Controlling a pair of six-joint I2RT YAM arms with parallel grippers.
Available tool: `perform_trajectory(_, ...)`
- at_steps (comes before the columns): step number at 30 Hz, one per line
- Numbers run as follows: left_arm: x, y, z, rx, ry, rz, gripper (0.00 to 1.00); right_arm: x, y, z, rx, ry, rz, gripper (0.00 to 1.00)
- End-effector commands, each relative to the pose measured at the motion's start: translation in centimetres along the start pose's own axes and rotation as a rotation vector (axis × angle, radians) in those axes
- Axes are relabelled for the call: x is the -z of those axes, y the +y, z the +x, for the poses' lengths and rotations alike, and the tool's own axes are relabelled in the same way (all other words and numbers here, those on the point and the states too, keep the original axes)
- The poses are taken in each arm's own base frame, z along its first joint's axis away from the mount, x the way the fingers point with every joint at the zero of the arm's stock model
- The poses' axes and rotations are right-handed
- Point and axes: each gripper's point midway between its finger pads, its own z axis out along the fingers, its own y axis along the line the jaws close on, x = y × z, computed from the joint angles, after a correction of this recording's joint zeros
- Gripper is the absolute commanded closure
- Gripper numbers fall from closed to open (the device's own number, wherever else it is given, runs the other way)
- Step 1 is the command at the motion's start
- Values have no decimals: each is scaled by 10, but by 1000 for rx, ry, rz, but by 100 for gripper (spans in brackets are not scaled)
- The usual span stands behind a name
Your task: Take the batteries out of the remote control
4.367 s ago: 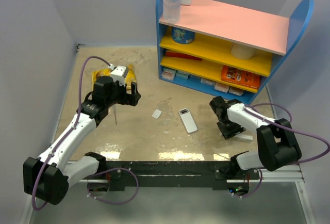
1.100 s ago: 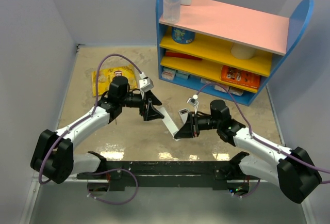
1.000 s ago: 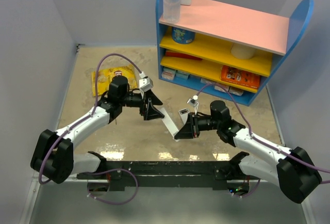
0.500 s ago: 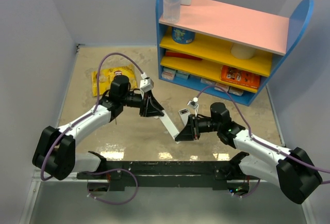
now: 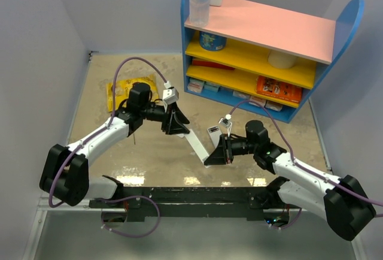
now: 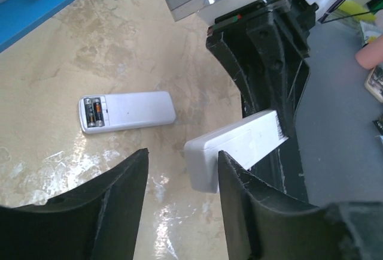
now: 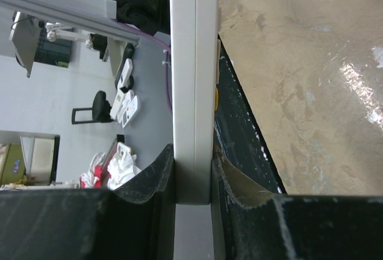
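Note:
My right gripper [image 5: 214, 154] is shut on one end of the slim white remote control [image 5: 196, 146] and holds it above the table; the right wrist view shows its edge [image 7: 191, 62] clamped between both fingers [image 7: 149, 182]. My left gripper [image 5: 178, 128] is open. The remote's free end [image 6: 203, 161] lies between its fingers, close to the right finger [image 6: 239, 206]. No battery slot shows on this remote. Two small dark batteries [image 6: 93, 113] sit in the open slot of a wider rounded white device [image 6: 134, 109] lying on the table; the top view shows its end [image 5: 212, 130].
A blue shelf unit [image 5: 263, 38] with a pink top and yellow shelves stands at the back right, with boxes on it and a bottle on top. A yellow packet [image 5: 119, 89] lies at the far left. Grey walls close in the table on the left and back.
4.4 s ago the arms were apart and held nothing between them. Over the last second the left gripper has shifted slightly farther away; the right gripper keeps its hold on the remote.

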Motion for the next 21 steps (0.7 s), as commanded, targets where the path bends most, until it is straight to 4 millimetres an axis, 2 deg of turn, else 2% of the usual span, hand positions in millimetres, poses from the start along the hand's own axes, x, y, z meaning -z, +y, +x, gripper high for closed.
perform_trajectory(1, 5, -1, -17, -86, -24, -6, 41, 2, 17, -6, 80, -14, -62, 100)
perform_trajectory(3, 6, -4, -16, -78, -29, -3, 28, 2, 19, -7, 87, -15, -65, 100)
perform_trajectory(6, 4, -8, -13, -64, -38, 15, 18, 3, 20, -8, 89, -18, -66, 100)
perform_trajectory(12, -3, -8, -4, -38, -23, 30, 19, 2, 23, -12, 91, -17, -72, 100)
perform_trajectory(21, -8, 6, 1, -13, 13, 4, 21, 3, 29, -15, 98, -21, -84, 100)
